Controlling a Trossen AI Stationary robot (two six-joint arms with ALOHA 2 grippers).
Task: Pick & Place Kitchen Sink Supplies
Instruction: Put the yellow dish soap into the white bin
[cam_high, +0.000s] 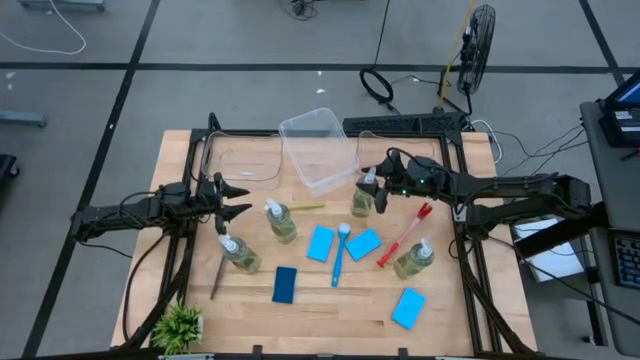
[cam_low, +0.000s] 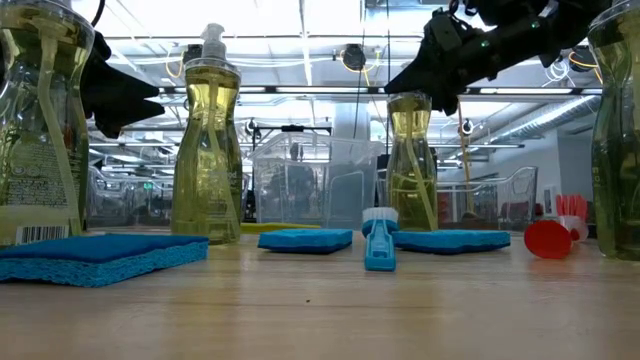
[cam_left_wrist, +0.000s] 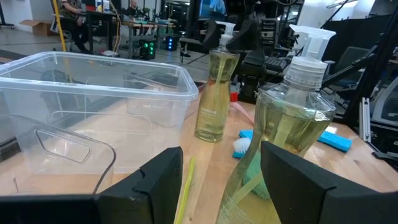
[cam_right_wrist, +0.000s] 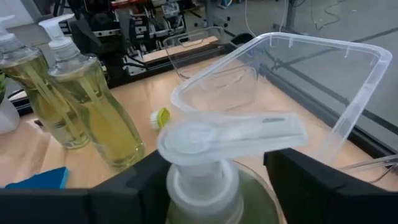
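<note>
Several clear bottles of yellow-green liquid with white pump tops stand upright on the wooden table (cam_high: 470, 320). My right gripper (cam_high: 373, 190) reaches level from the table's right to the bottle (cam_high: 362, 200) next to the tilted clear bin (cam_high: 320, 148). It is open, with one finger on each side of that bottle's pump neck (cam_right_wrist: 202, 183). My left gripper (cam_high: 243, 200) waits open at the left, just short of another bottle (cam_high: 280, 222). Blue sponges (cam_high: 320, 243), a blue brush (cam_high: 340, 255), a red brush (cam_high: 405, 235) and a dark brush (cam_high: 218, 275) lie flat. My right gripper has its fingers (cam_right_wrist: 140, 186) level on either side of the white collar (cam_right_wrist: 186, 186) under the pump head. One finger stands right at the collar, and a gap shows at the other. I cannot tell whether it touches. The bottle stands upright on the table.
A second clear bin (cam_high: 240, 160) lies at the far left. A small green plant (cam_high: 178, 325) stands at the near left corner. A bottle (cam_high: 415, 258) and a sponge (cam_high: 408, 308) sit near the right edge. A thin yellow-green brush (cam_high: 300, 208) lies beside the left bottles.
</note>
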